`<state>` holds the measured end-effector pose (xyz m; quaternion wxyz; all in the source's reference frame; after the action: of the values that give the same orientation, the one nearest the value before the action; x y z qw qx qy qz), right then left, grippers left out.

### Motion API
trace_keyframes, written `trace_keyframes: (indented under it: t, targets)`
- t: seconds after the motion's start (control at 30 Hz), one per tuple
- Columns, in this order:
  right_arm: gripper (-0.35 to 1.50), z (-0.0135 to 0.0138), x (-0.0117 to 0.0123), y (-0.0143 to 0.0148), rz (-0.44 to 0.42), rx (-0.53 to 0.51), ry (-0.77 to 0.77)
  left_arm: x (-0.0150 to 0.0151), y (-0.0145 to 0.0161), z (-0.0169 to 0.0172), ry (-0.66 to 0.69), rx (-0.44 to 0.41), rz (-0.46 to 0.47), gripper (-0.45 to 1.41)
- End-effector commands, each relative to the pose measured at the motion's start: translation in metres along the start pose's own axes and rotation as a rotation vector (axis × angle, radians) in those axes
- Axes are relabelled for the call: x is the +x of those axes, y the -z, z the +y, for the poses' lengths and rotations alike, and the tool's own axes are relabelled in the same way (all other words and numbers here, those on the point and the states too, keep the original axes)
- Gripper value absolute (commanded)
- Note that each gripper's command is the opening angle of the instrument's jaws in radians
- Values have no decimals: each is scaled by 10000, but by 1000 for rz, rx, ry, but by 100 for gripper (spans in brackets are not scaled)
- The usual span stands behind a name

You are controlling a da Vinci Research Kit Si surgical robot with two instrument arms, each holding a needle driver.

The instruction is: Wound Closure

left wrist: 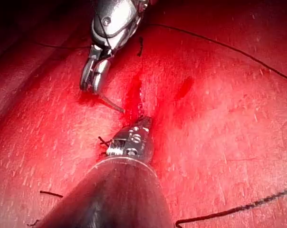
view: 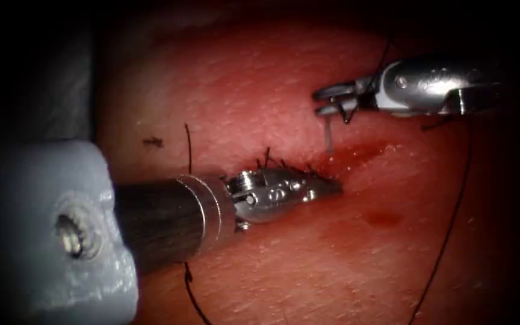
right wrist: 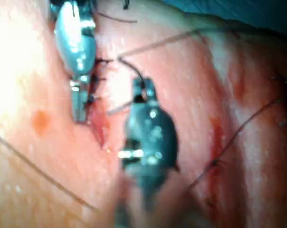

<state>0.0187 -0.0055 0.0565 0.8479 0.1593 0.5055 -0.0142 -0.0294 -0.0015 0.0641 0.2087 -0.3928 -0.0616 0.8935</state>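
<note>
Nearest the lens, the left arm's dark shaft ends in a steel pincer (view: 323, 188) lying along the cut (view: 338, 165), its tips together and pressed at the wound edge among short black stitch ends (view: 269, 157); I cannot tell whether it grips the tissue or merely rests there. From the left wrist view the same left pincer (left wrist: 142, 121) points up the red line of the cut (left wrist: 134, 95).

Beyond its tips and higher, the right arm's silver pincer (view: 320, 101) hangs clear of the pink, glistening pork-belly tissue (view: 260, 78), jaws narrowly apart at the tips yet pinching the thin curved steel needle (view: 328, 133) near one end. Its free part drops from that pincer toward the cut, and its tip seems to stop just short of the surface. In the left wrist view the needle (left wrist: 111, 102) slants from the right pincer (left wrist: 91, 85) to the cut's edge.

Black suture thread (view: 452, 222) trails from behind the right pincer, sweeping down the tissue on the right of the cut. Red fluid (view: 383, 218) spots the surface just past the left pincer's tips.
</note>
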Motion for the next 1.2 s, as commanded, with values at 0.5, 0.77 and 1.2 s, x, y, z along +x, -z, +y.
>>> trace_keyframes:
  t: [0.5,0.77,1.2]
  targets:
    - [-35,-3,-11,-18,-20,157,-261,-14,7,-8,-6,6,-31,-21]
    - [-35,3,-15,-20,-36,216,-404,-18,12,-9,-8,2,-40,-21]
    - [-35,-1,-38,-35,9,354,-729,-16,18,-10,-7,-5,-46,-21]
